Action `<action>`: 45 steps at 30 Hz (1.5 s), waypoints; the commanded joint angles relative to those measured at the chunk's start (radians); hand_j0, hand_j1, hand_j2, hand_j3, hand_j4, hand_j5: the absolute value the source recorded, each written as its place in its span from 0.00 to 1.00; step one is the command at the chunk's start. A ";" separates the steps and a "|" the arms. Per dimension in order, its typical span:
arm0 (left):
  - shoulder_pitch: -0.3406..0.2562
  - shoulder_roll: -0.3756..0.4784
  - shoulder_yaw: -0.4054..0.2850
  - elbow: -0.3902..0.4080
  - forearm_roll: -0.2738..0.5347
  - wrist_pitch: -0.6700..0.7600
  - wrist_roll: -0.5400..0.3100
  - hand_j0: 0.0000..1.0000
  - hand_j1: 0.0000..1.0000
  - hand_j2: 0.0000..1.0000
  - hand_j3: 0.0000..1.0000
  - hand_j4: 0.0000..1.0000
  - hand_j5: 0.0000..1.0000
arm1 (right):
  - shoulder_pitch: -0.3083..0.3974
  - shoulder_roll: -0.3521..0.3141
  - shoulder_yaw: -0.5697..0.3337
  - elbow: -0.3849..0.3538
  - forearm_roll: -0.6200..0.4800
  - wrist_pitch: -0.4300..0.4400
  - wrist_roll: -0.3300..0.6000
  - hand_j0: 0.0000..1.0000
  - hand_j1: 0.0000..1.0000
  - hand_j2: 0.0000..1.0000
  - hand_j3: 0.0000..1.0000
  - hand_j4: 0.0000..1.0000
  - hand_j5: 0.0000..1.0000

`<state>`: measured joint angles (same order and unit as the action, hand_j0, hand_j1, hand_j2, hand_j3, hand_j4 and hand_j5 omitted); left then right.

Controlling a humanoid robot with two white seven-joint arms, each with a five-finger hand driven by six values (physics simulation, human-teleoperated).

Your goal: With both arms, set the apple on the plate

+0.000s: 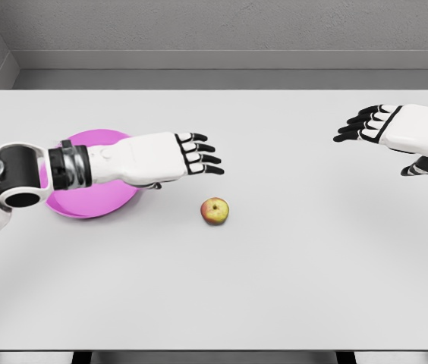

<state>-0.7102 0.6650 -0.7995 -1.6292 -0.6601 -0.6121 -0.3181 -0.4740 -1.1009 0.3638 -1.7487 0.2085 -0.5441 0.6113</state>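
apple [215, 211] on table | plate [85, 205] under left arm | both robot hands spread

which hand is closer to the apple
The left hand, just above-left of the apple and over the pink plate; the right hand is far off.

apple [215, 211] right of plate [85, 206], on table [290, 288]

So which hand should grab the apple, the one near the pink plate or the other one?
Probably the left hand. Its open fingers hover just above the apple, and the pink plate lies under that same arm. The right hand is open too, but far across the table.
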 commanded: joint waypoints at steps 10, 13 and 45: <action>-0.046 -0.030 -0.069 0.000 -0.072 0.001 -0.001 1.00 1.00 1.00 1.00 1.00 1.00 | 0.000 -0.001 0.000 0.001 -0.004 0.003 0.000 1.00 1.00 1.00 1.00 1.00 1.00; -0.063 -0.033 -0.067 -0.001 -0.092 0.001 -0.010 1.00 1.00 1.00 1.00 1.00 1.00 | 0.000 -0.001 0.000 0.001 -0.004 0.003 0.000 1.00 1.00 1.00 1.00 1.00 1.00; -0.063 -0.162 -0.152 0.045 -0.046 0.001 -0.293 1.00 1.00 1.00 1.00 1.00 1.00 | -0.002 -0.001 0.000 0.001 -0.004 0.003 0.000 1.00 1.00 1.00 1.00 1.00 1.00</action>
<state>-0.7731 0.5124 -0.9442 -1.5966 -0.7036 -0.6133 -0.5992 -0.4755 -1.1002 0.3638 -1.7473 0.2084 -0.5440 0.6113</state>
